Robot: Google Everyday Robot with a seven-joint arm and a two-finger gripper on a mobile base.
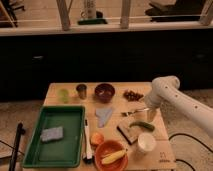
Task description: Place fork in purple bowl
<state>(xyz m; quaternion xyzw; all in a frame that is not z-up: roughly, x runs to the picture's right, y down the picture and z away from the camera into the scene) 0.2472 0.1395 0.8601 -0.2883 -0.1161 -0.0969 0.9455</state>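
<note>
Where the white arm (170,92) reached in from the right, the hand (148,111) hung low over the right side of the table (162,152); whether it was open or gripping anything could not be told.
Fork (132,112): level, just left of the hand, contact unclear.
Purple bowl (105,91): far side, centre, well apart from the fork.
Metal cup (81,91), green cup (63,94): left of that bowl.
Green tray (35,150): near left, holding a blue sponge (52,133).
Orange bowl (102,148): near edge, yellow item inside.
</note>
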